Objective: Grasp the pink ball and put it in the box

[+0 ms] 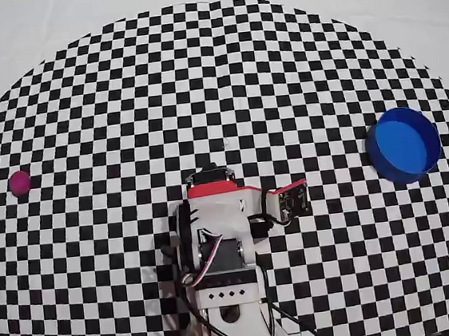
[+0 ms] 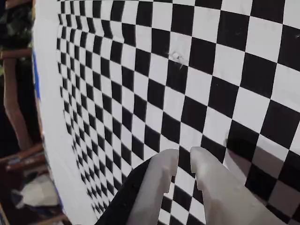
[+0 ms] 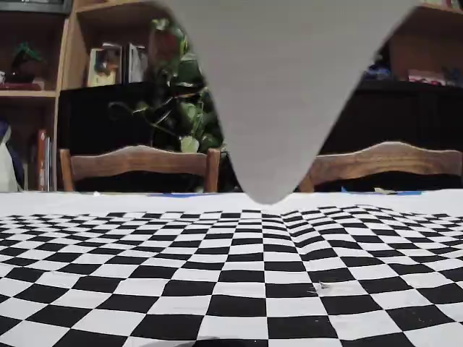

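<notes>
Overhead view: box [image 1: 404,144] empty — pink ball [image 1: 20,183] well apart.

Heads up, a few things you just can't read here. In the fixed view a big blurry grey shape [image 3: 278,94] hangs down from the top edge and blocks the middle of the shelves and part of the plant [image 3: 184,108] behind it; you can't tell what it is. The wrist view only gives you the tips of the gripper [image 2: 184,161], the rest runs off the bottom edge. From overhead, the arm [image 1: 220,241] covers the gripper, so you can't see the fingers there, and its base is cut off at the bottom. The ball and box don't show in the wrist or fixed views.
</notes>
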`<action>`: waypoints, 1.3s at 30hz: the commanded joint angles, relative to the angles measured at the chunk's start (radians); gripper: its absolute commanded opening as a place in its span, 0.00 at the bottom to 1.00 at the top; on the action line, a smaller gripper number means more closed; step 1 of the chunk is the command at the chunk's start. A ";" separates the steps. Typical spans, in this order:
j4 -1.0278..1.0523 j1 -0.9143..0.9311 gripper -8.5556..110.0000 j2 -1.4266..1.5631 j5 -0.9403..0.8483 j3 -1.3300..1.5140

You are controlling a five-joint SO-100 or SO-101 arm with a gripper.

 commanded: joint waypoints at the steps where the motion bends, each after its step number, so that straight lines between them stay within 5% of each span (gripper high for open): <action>1: 0.002 0.011 0.07 0.017 0.002 0.008; 17: -0.025 0.008 0.08 0.006 -0.009 0.006; 28: -0.328 0.011 0.25 -0.052 -0.012 -0.003; 39: -0.540 0.028 0.33 -0.052 -0.301 0.003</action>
